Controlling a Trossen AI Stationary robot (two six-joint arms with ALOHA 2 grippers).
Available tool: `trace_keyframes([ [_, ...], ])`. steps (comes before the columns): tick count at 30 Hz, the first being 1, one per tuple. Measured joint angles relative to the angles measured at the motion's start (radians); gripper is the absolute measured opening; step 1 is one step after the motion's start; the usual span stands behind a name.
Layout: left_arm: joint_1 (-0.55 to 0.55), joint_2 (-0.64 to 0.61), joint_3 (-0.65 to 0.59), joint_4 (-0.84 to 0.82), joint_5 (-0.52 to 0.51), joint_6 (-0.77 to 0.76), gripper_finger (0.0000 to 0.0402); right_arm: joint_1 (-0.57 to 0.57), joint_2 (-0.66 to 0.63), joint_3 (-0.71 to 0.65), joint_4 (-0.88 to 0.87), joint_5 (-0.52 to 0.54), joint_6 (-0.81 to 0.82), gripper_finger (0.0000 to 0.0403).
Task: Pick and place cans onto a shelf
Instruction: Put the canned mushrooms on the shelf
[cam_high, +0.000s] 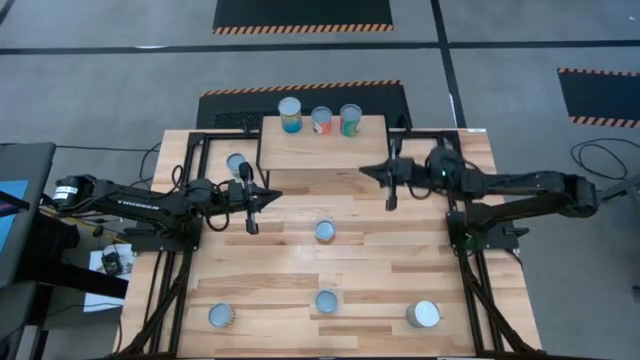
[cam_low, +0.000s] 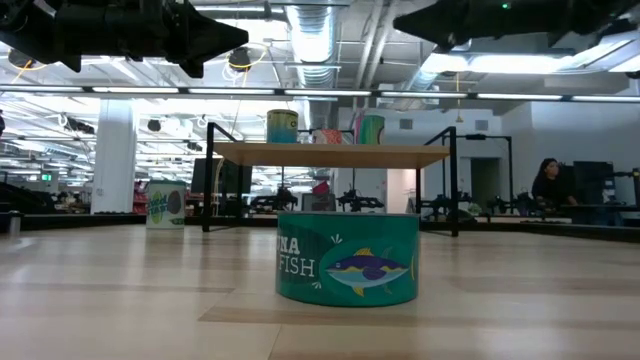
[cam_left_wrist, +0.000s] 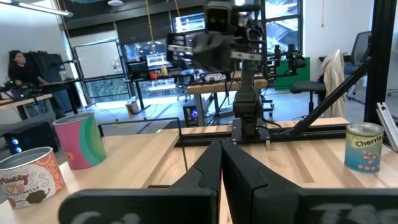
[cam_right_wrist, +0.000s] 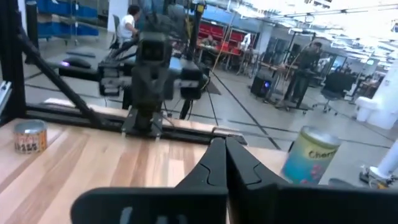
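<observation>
The shelf stands at the table's far middle with three cans on its top: a teal one, an orange one and a green-and-pink one. Other cans stand upright on the table: one left of the shelf, one in the middle, and three along the near edge. My left gripper is shut and empty, in the air near the shelf's near left corner. My right gripper is shut and empty by the shelf's near right corner.
Black frame rails run along the table's left and right sides. Bare planks lie between the middle can and the near row. In the low view both arms hang high above the table. People show in the room beyond.
</observation>
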Motion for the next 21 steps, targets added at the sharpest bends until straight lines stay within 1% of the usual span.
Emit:
trace_keyframes([
  [4,0.0,0.0,0.0,0.0,0.0,0.0,0.0002,0.127,0.017,-0.068,0.043,0.127,0.0,0.0007],
  [7,0.0,0.0,0.0,0.0,0.0,0.0,0.0002,0.216,0.075,-0.108,0.074,0.208,0.029,0.0009],
  [9,0.0,0.0,0.0,0.0,0.0,0.0,0.0002,0.267,0.127,-0.119,0.106,0.245,0.054,0.0009],
  [12,0.0,0.0,0.0,0.001,0.0,0.0,0.0002,0.328,0.217,-0.118,0.138,0.278,0.1,0.0009],
  [16,0.0,0.0,0.0,0.001,0.0,0.0,0.0002,0.375,0.344,-0.075,0.136,0.293,0.146,0.001],
  [18,0.0,0.0,0.0,0.001,0.0,0.002,0.0002,0.388,0.404,-0.034,0.106,0.3,0.155,0.001],
  [21,0.0,0.0,0.0,0.003,0.0,0.011,0.0002,0.393,0.479,0.041,0.002,0.301,0.156,0.0011],
])
